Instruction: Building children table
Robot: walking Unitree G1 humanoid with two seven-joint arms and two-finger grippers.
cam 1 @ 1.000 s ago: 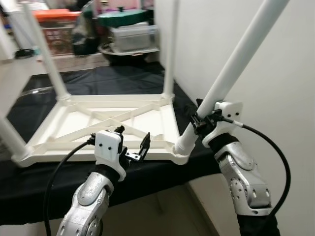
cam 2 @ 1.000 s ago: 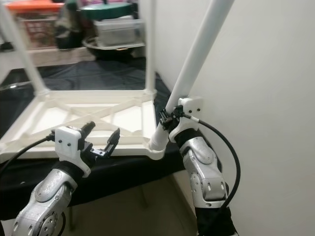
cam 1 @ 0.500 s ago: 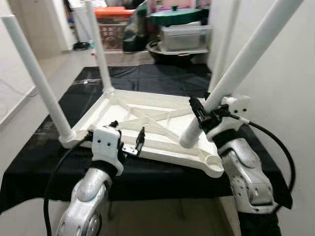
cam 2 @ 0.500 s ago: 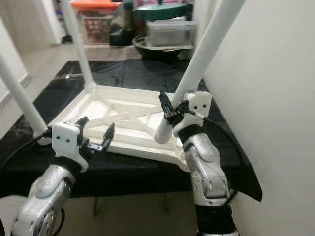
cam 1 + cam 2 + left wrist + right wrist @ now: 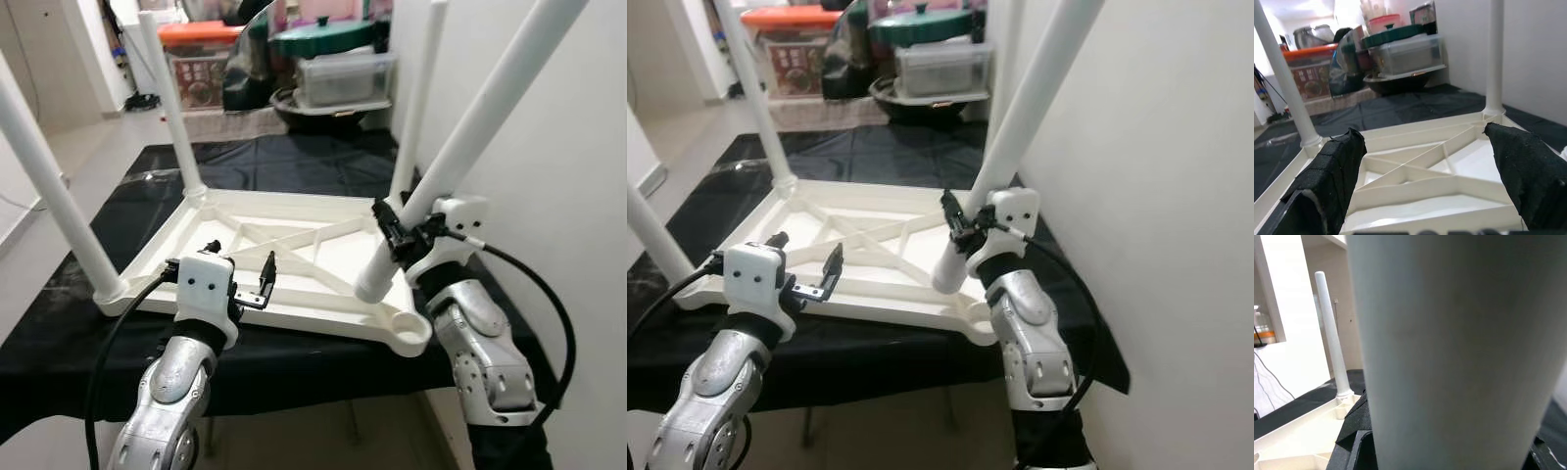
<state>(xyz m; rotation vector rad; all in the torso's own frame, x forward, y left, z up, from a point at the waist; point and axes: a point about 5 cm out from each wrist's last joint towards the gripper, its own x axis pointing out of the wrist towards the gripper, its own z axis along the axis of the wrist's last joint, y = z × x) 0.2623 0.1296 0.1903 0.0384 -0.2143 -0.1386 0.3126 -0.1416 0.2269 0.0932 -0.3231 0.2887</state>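
Note:
A white plastic table top lies upside down on a black-covered table. Three white legs stand up from its corners: near left, far left, far right. My right gripper is shut on the fourth leg, which leans steeply toward the wall. Its lower end hangs just inward of the empty near-right corner socket. In the right wrist view the leg sits between the black fingers. My left gripper is open with nothing in it, over the near rim of the table top.
A white wall runs close along the right side. Behind the table stand an orange-lidded bin, a green-lidded pot and a clear storage box. Pale floor opens to the left.
The head camera has swung, so the whole scene has shifted. The held leg's lower end, at the near-right corner a second ago, now sits apart from the socket. The left gripper stays open.

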